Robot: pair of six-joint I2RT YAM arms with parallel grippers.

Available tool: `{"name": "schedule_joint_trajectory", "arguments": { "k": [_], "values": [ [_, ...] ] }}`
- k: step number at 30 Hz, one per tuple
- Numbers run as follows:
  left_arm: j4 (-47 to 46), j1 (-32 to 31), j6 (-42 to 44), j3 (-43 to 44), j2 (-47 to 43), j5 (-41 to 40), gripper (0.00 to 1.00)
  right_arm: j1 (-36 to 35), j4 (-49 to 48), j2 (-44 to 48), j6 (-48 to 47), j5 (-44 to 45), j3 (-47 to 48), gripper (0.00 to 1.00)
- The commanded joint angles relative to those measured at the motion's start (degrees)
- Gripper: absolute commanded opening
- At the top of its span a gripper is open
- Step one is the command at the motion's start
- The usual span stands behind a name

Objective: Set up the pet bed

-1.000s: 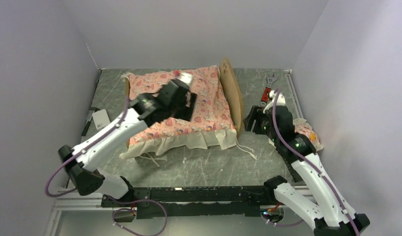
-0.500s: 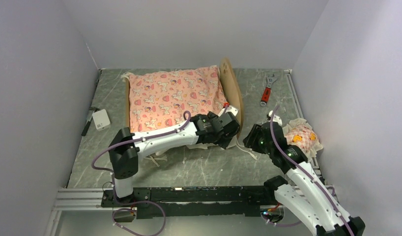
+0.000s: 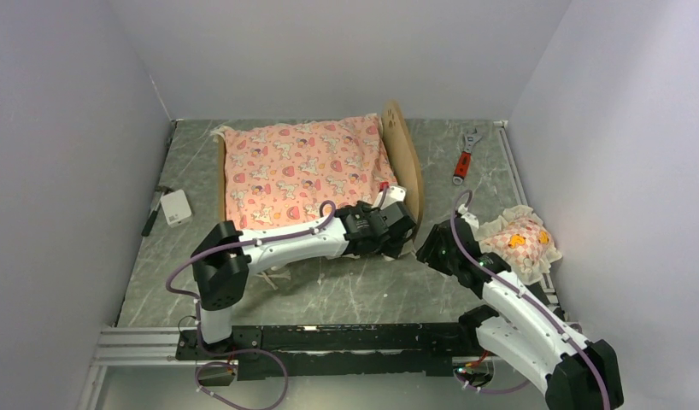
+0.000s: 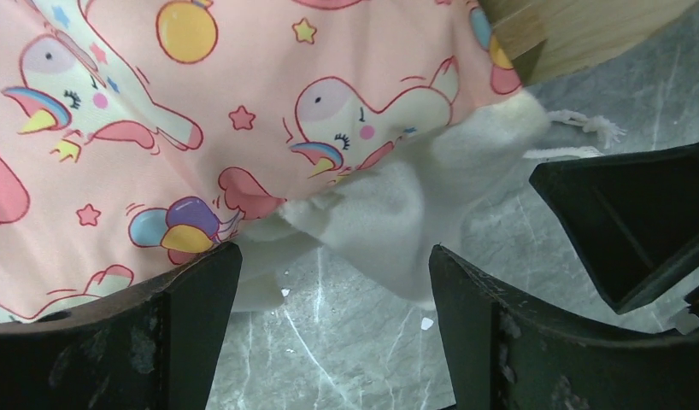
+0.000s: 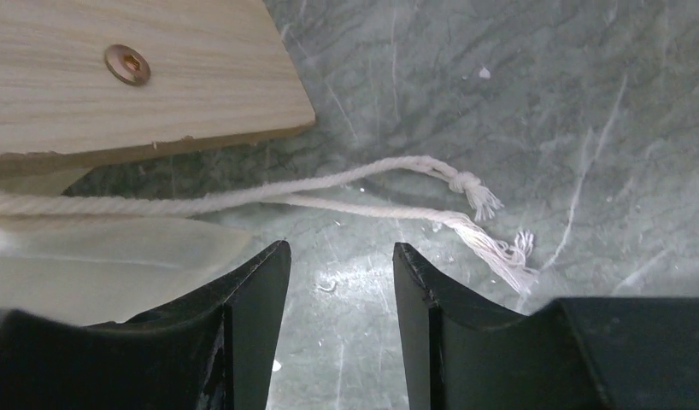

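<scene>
The pet bed [image 3: 406, 162] lies at the back centre, its wooden headboard on the right, and a pink cartoon-print mattress [image 3: 303, 171] covers it. My left gripper [image 3: 390, 229] hangs open at the bed's near right corner. In the left wrist view the mattress's cream ruffle corner [image 4: 406, 222] droops between the wide-apart fingers, below the left gripper [image 4: 333, 290], beside the wooden frame [image 4: 585, 34]. My right gripper [image 3: 436, 246] is open just right of that corner. In the right wrist view the right gripper [image 5: 340, 256] has only floor between its fingers, close to two white tie cords [image 5: 397, 184] and the frame's leg [image 5: 115, 77].
A small frilled pillow [image 3: 521, 242] lies on the floor at the right wall. A red-handled wrench [image 3: 463, 158] is behind it. A white box [image 3: 175, 207] and a dark-handled hammer [image 3: 150, 219] lie left of the bed. Walls close in on three sides.
My left arm swung from over the mattress down to the bed's near right corner. My right arm drew back toward me, uncovering the pillow, and its jaws narrowed.
</scene>
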State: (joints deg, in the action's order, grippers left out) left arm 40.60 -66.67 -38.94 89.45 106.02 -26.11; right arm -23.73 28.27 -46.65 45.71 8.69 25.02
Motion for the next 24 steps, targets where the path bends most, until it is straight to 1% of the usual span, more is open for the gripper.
{"name": "schedule_joint_trajectory", "arguments": {
  "k": [1, 7, 11, 15, 18, 21, 23, 24],
  "values": [
    [-3.4, -0.4, -6.6, -2.4, -1.0, -2.6, 0.87, -0.3, -8.4, -0.1, -1.5, 0.5, -1.2, 0.53],
    [-4.8, -0.3, -10.7, -4.0, -0.8, -2.5, 0.86, -0.3, -17.5, 0.2, -9.6, -7.9, -2.5, 0.55],
    [-7.4, -0.3, -11.0, -4.6, -0.9, 0.0, 0.86, -0.3, -22.1, 0.2, -11.6, -13.3, -3.3, 0.54],
    [-7.7, -0.3, -10.8, -4.0, -0.4, 0.5, 0.86, -0.3, -25.6, 1.6, -12.1, -16.1, -4.9, 0.52],
    [-7.8, 0.0, -10.9, -3.7, 0.2, 0.7, 0.85, -0.3, -26.9, 2.3, -12.5, -17.6, -5.1, 0.45],
    [-8.1, 0.3, -11.0, -3.6, 1.0, 1.3, 0.80, -0.3, -27.2, 2.4, -13.1, -18.9, -4.9, 0.39],
    [-8.5, 0.5, -11.0, -3.7, 1.3, 1.6, 0.72, -0.3, -27.5, 2.4, -13.0, -19.9, -4.8, 0.35],
    [-8.7, 0.6, -11.0, -3.8, 1.3, 1.9, 0.65, -0.3, -27.7, 2.4, -13.0, -20.6, -4.8, 0.33]
  ]
}}
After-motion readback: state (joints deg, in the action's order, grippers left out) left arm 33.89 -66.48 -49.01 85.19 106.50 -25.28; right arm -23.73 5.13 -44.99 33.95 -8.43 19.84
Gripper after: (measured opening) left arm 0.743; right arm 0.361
